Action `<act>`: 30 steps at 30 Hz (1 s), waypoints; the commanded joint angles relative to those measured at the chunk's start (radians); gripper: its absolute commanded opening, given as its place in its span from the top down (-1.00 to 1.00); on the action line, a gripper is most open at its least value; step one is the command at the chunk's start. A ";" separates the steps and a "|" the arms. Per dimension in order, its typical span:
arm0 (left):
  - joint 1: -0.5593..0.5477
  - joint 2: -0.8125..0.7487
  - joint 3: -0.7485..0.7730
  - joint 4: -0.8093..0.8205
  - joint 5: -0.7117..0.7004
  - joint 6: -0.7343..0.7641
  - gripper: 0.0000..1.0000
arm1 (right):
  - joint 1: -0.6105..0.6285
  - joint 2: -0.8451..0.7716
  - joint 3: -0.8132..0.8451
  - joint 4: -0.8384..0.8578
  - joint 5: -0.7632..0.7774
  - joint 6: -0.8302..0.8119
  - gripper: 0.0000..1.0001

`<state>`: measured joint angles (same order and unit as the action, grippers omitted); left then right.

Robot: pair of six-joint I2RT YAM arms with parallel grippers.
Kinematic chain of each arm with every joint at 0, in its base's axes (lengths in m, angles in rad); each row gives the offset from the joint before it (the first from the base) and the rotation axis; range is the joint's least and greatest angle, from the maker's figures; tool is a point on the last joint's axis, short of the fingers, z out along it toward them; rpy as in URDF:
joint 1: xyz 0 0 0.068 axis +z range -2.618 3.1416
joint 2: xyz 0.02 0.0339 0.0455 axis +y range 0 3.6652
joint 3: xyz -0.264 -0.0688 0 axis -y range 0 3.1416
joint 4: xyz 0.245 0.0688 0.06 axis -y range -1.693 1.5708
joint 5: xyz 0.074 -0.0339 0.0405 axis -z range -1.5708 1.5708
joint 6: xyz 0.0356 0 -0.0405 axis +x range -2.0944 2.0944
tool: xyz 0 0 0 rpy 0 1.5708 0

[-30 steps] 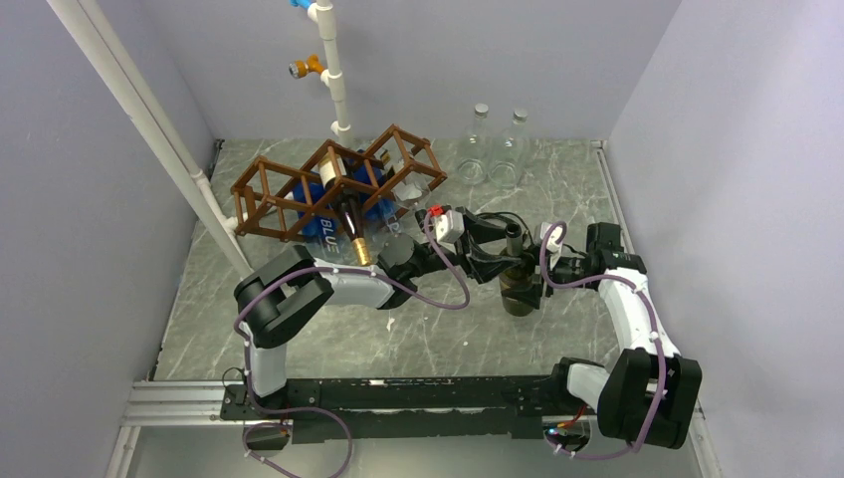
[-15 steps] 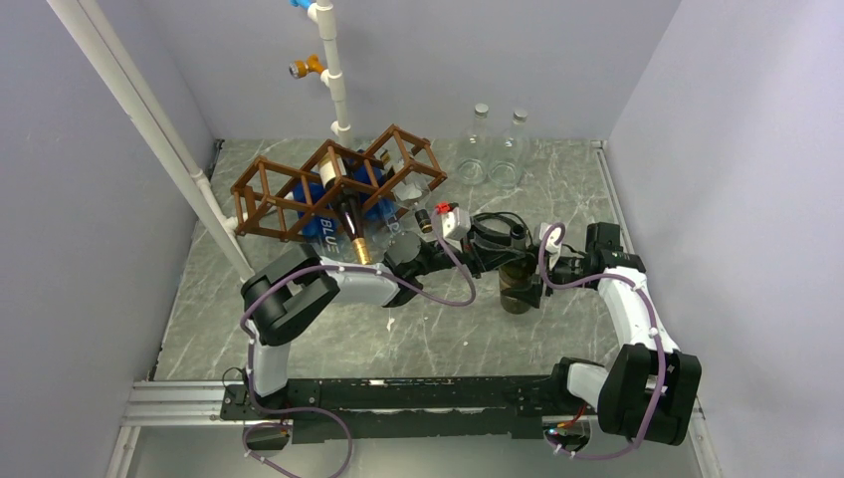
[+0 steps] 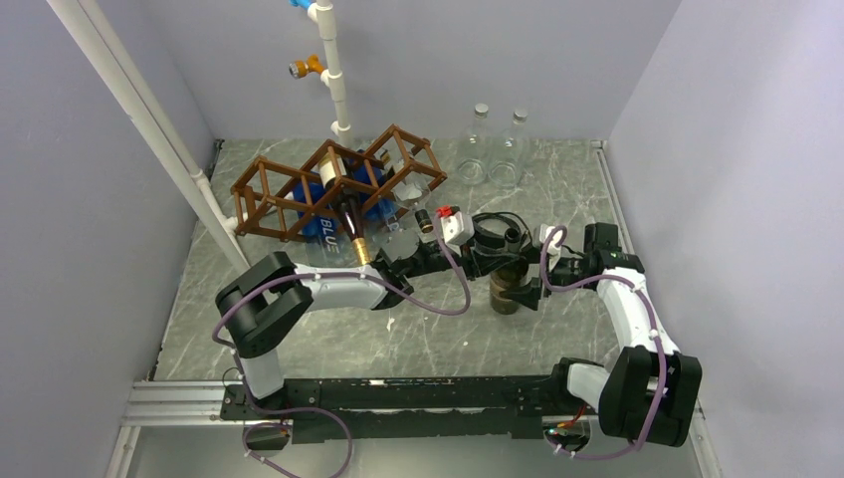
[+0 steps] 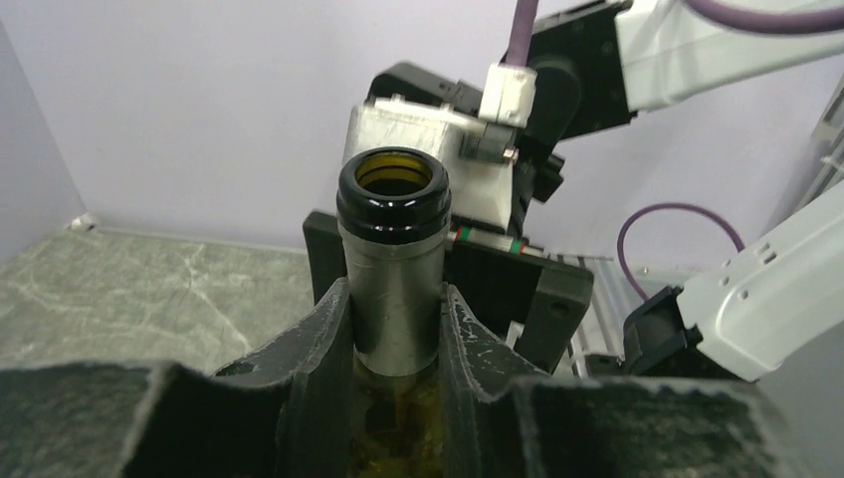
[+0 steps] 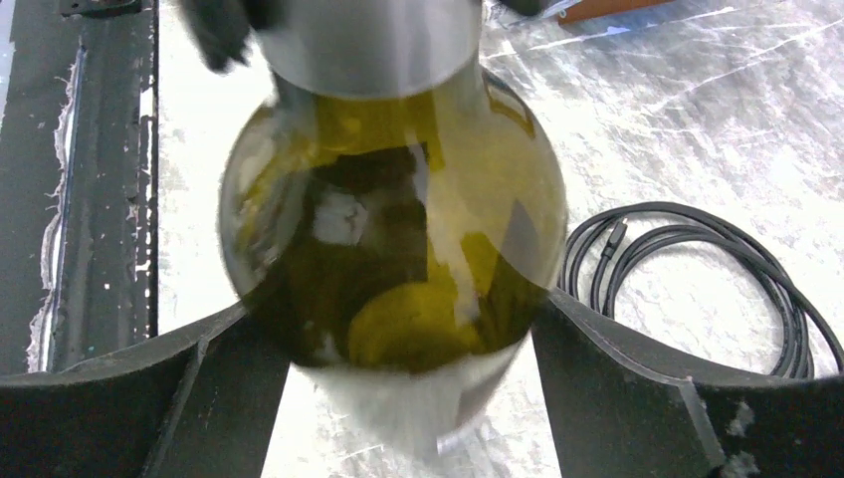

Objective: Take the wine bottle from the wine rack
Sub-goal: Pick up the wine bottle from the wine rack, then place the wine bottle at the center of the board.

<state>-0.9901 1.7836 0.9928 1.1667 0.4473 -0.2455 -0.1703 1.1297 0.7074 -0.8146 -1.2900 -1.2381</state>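
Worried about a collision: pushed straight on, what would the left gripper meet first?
Past the dark green glass wine bottle it clamps, the left gripper likely meets the right gripper, depth unclear.

two clear glass bottles (image 3: 481, 149) side by side at the back of the grey marbled surface (image 3: 398, 339), upright white pipe (image 3: 331, 70) behind, coiled black cable (image 5: 582, 264)

The marble table (image 3: 398, 339) bears a wine rack (image 3: 299, 189) and two clear bottles (image 3: 479, 149).
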 commanded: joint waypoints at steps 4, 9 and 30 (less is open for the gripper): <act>0.001 -0.120 -0.021 -0.053 -0.016 0.079 1.00 | -0.008 -0.035 0.018 -0.029 -0.075 -0.055 -0.79; 0.000 -0.161 -0.031 -0.100 -0.017 0.105 1.00 | -0.008 -0.040 0.029 -0.058 -0.081 -0.076 -0.82; -0.013 -0.257 -0.123 -0.352 -0.070 0.233 0.23 | -0.018 -0.067 0.239 -0.362 -0.021 -0.181 -0.92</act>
<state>-0.9993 1.5661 0.8845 0.8036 0.3859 -0.0105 -0.1841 1.0470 0.8555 -1.0531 -1.2984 -1.3216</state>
